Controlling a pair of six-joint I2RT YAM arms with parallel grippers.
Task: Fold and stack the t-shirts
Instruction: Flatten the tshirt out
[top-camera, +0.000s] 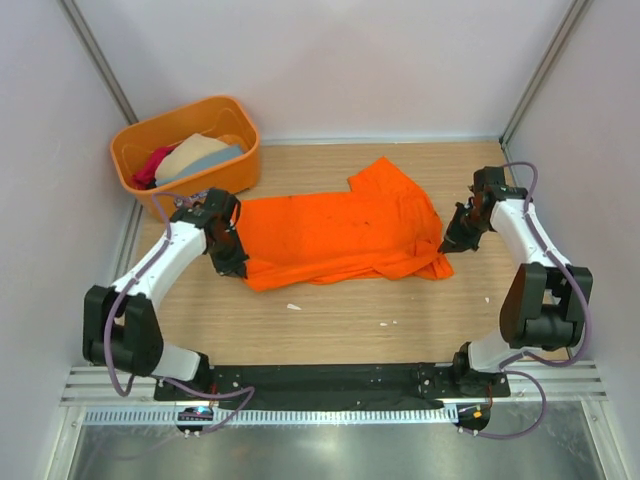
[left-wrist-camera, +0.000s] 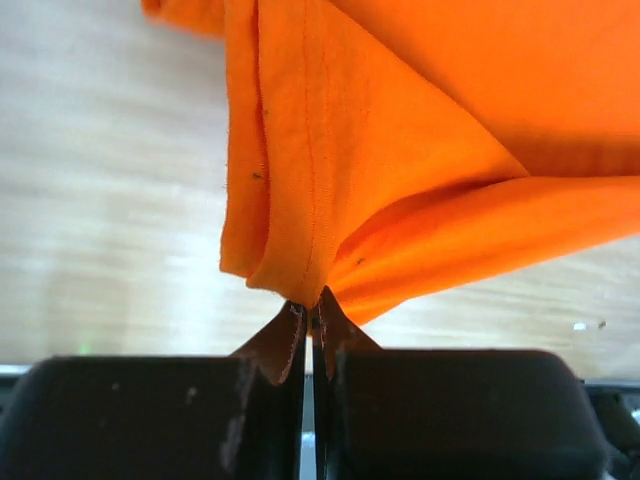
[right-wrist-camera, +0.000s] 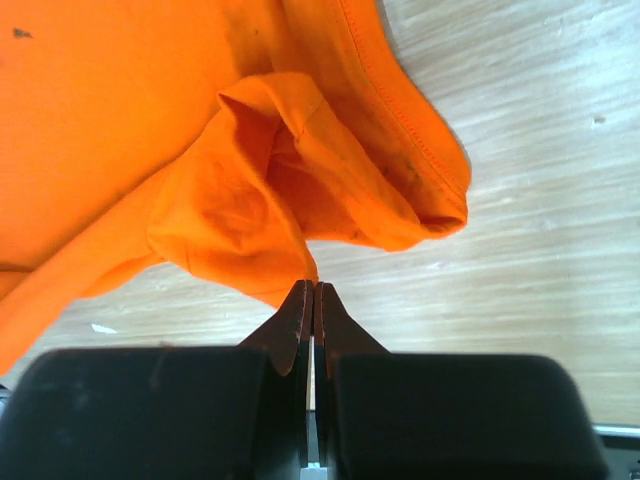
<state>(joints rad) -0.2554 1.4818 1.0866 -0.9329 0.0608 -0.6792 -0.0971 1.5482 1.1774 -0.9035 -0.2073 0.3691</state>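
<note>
My left jaws are shut tight on the near-left corner of the orange t-shirt (left-wrist-camera: 400, 150), where the hem seam bunches to a point between the tips. My right jaws are closed too, pinching a puckered fold at the shirt's near-right edge, close to a sleeve. I reckon I hold 2 opposite ends so the cloth can be lifted taut and laid over in 1 clean fold instead of being dragged into a heap.

The shirt lies rumpled across the middle of the bench (top-camera: 330, 320), running left to right, with 1 sleeve pointing toward the far side. Beyond the left arm (top-camera: 150, 265), in the far-left corner, sits the orange tub (top-camera: 235, 175); I judge it keeps the other shirts out of the folding space.

- 2 arms and 2 sets of jaws, both gripping
- 1 t-shirt on the bench
- 1 tub, holding 1 crimson-pink shirt (top-camera: 155, 165), 1 beige shirt (top-camera: 195, 152) and 1 grey-blue shirt (top-camera: 218, 160); more may be hidden beneath
- 4 shirts in view
- 0 folded stacks started
- At least 4 white specks (top-camera: 293, 306) on the wood near the shirt
</note>
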